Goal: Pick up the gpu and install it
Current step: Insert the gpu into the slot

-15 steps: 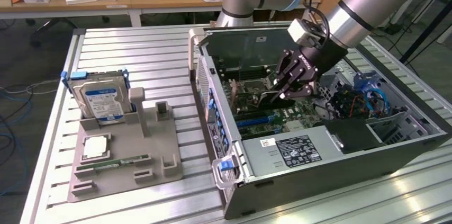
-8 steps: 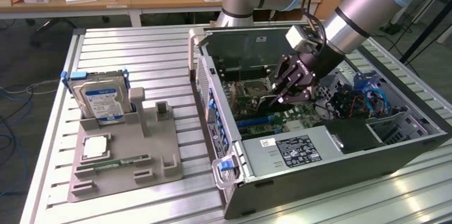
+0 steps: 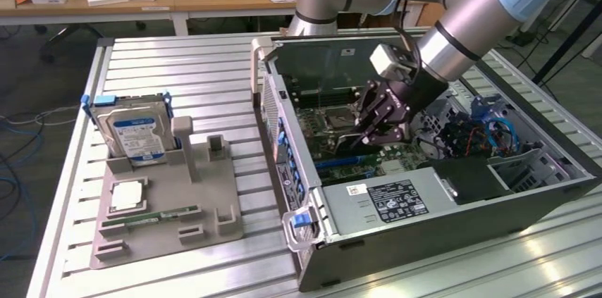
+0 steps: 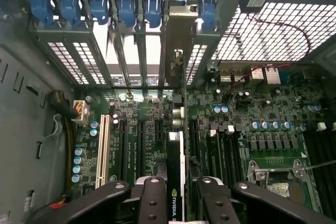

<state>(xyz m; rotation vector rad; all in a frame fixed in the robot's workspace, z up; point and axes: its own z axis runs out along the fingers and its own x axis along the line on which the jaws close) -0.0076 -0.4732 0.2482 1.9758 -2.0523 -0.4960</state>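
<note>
The gpu [image 4: 176,153] stands edge-on between my fingers, its thin black edge bearing a green logo. Its silver end bracket [image 4: 178,40] reaches up to the case's rear slot openings, beside the blue clips [image 4: 126,6]. My gripper [image 4: 177,190] is shut on the card from both sides, low over the green motherboard [image 4: 136,129] and in line with the black expansion slots. In the exterior view my gripper [image 3: 381,118] hangs inside the open computer case [image 3: 282,122], and the card is mostly hidden behind the fingers.
A grey fixture [image 3: 165,199] at the exterior view's left holds a silver hard drive [image 3: 137,132], a processor [image 3: 127,196] and a small memory stick [image 3: 151,218]. The power supply [image 3: 395,203] and cables [image 3: 480,136] crowd the case. A white slot [image 4: 102,150] lies nearby.
</note>
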